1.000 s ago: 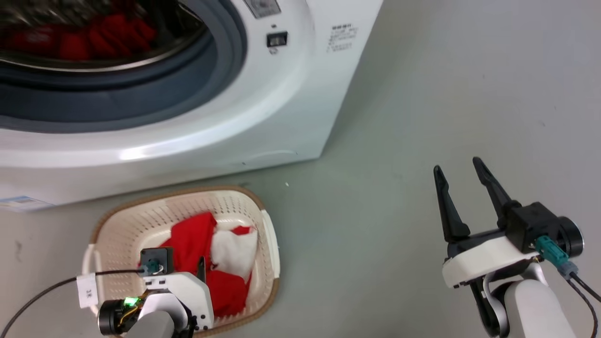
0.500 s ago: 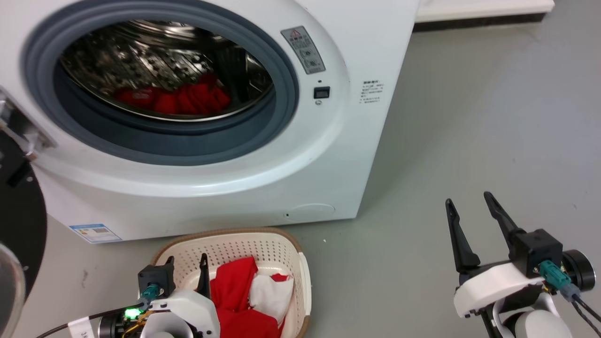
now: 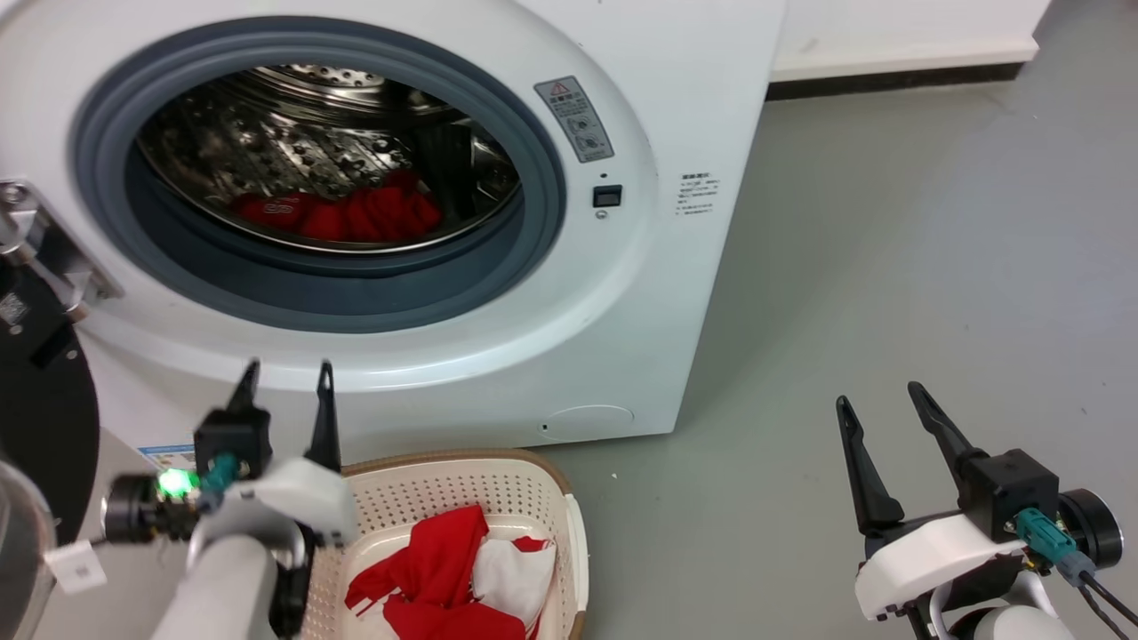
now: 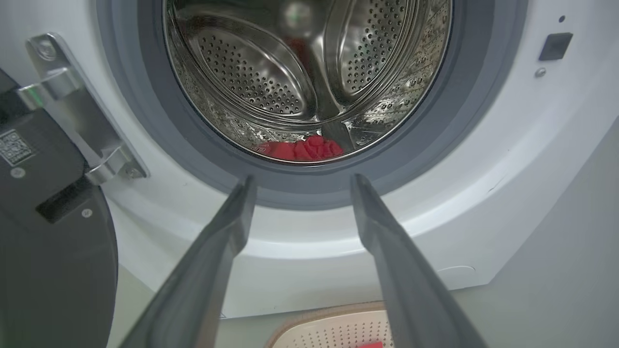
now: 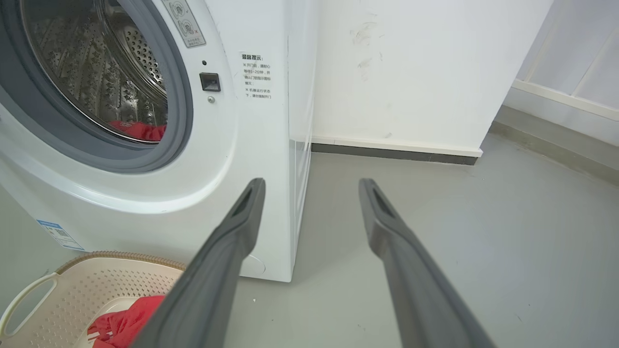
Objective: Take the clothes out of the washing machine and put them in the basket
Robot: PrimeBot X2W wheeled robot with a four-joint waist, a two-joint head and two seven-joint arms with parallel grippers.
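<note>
your left gripper (image 3: 286, 372) is spread empty before the washing machine (image 3: 622, 338); reach in for the clothes (image 3: 342, 215), maybe one piece.

left gripper (image 3: 289, 364): white shell (image 3: 293, 502), green LED (image 3: 175, 483) | right gripper (image 3: 877, 395): teal plug (image 3: 1036, 526) (2 black jaws)

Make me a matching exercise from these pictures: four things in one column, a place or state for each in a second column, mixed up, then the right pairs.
1. left gripper
2. right gripper
3. basket
4. washing machine door

A. swung open at the machine's left
B. open, above bare floor
C. open, pointing at the drum
D. on the floor, holding red and white clothes

Pairs: 1-C, 2-B, 3-D, 4-A
</note>
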